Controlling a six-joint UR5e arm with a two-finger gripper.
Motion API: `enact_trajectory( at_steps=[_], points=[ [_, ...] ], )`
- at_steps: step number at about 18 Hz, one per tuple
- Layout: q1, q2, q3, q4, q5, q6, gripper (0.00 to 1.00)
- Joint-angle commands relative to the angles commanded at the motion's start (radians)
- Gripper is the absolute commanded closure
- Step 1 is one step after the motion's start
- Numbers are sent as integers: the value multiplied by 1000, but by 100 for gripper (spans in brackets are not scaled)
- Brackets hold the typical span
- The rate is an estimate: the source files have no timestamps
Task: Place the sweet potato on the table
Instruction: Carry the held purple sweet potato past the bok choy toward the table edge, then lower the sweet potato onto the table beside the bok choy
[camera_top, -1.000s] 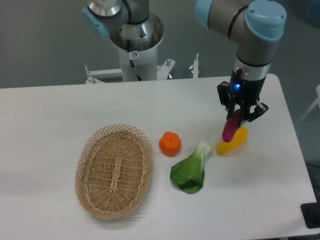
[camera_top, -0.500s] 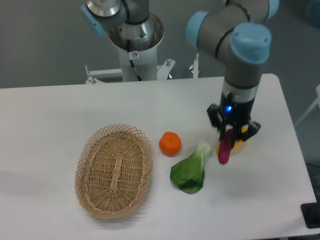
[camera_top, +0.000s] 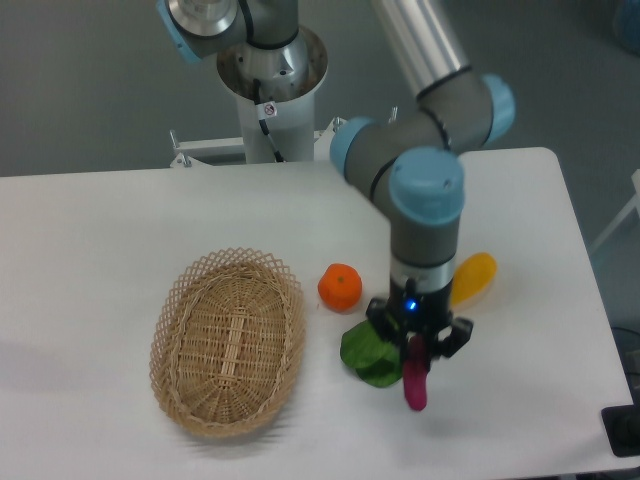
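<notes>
A white surface (camera_top: 120, 230) carried an oval wicker basket (camera_top: 228, 340) at the left, an orange (camera_top: 340, 286) near the middle, a leafy green vegetable (camera_top: 372, 352) just below it, and a plump yellow fruit (camera_top: 470, 278) toward the right. One robot arm reached down over the front of the surface, and its gripper (camera_top: 414, 352) pointed down at a slant with the jaws clamped on the upper end of the sweet potato (camera_top: 414, 384). The slender magenta vegetable hung nearly upright below the jaws, just beside the right edge of the green leaf.

Over the last second the arm had carried the sweet potato away from the yellow fruit, where it had been held a second earlier, and swept it forward and to the left, toward the front edge. The yellow fruit, half hidden by the gripper before, still had its left end hidden behind it. The basket, orange and leaf had not moved.

Whether the lower tip touched the surface could not be told. The carry was still under way; lowering and releasing remained.
</notes>
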Motion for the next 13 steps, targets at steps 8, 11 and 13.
enact_trajectory(
  at_steps=[8, 11, 13],
  points=[
    [-92, -82, 6, 8, 132, -129, 85],
    [-100, -85, -9, 11, 132, -130, 85],
    [-104, -83, -14, 11, 133, -126, 84]
  ],
)
